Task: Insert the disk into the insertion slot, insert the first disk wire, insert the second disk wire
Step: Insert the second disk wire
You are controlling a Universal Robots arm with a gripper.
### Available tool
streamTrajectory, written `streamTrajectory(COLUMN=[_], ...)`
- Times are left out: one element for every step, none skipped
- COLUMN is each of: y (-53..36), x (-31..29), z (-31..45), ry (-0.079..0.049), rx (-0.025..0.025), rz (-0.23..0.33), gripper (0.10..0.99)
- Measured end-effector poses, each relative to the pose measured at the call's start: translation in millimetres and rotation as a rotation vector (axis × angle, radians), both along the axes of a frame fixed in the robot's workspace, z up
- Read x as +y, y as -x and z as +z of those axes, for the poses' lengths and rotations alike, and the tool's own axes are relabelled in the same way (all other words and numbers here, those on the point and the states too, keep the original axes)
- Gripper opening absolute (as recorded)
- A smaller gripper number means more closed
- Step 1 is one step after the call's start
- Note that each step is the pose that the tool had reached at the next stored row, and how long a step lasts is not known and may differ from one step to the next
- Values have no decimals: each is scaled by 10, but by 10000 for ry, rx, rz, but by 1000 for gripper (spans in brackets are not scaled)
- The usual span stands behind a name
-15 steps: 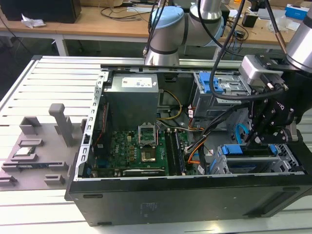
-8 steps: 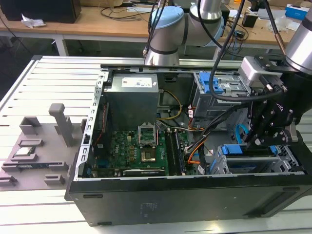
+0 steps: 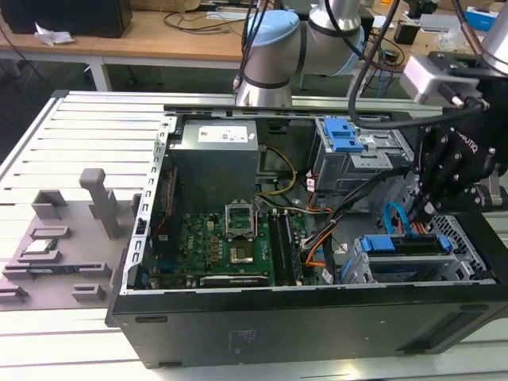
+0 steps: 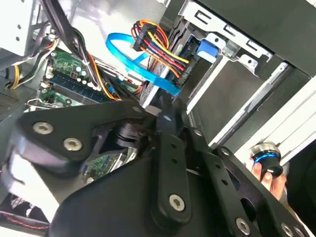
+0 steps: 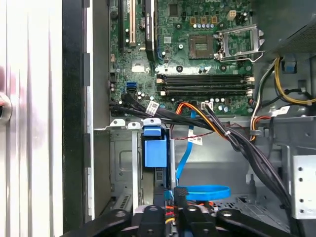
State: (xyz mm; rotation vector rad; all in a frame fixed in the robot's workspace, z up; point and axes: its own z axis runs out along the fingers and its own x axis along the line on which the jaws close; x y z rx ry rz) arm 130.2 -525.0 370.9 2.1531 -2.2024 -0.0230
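The gripper (image 3: 429, 208) hangs inside the open computer case (image 3: 262, 317), at the end of the case on the exterior view's right, just above the drive cage. Its black fingers (image 4: 168, 148) are drawn together on a black wire connector, with a bundle of red, yellow and black power wires (image 4: 158, 47) rising from their tips in the second wrist view. In the first wrist view the fingertips (image 5: 181, 197) pinch a small dark plug just beside a flat blue data cable (image 5: 205, 191) that loops beside them.

The disk (image 3: 405, 248) already sits in the insertion slot (image 3: 468, 254), the silver perforated cage in the case's near corner on the exterior view's right; the blue carrier frames its dark edge, directly below the gripper. In the first wrist view a blue tab of the carrier (image 5: 155, 152) stands upright against the cage wall.

Beyond the cage, toward the far edge of the case, is the taller grey bay with a blue latch (image 3: 347, 136). The green motherboard (image 3: 226, 250) lies across the case floor, with the grey power supply (image 3: 216, 159) at the far side. Left of the case in the exterior view, grey fixtures (image 3: 63, 238) rest on the slatted aluminium table (image 3: 87, 127).
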Motion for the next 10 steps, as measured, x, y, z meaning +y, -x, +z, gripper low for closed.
streamTrajectory(y=[0, 0, 0, 0, 0, -1, 0, 0, 0, -1], x=[11, 17, 24, 34, 43, 43, 43, 43, 43, 43], z=[28, 47, 65, 88, 116, 125, 126, 128, 129, 129], ry=[1, 1, 0, 0, 1, -2, -3, 0, 0, 0], rx=[0, -1, 0, 0, 0, 0, -1, 0, 0, 0], rz=[0, 0, 1, 0, 0, 1, 0, 1, 1, 1], gripper=[106, 106, 106, 106, 106, 106, 106, 106, 106, 106])
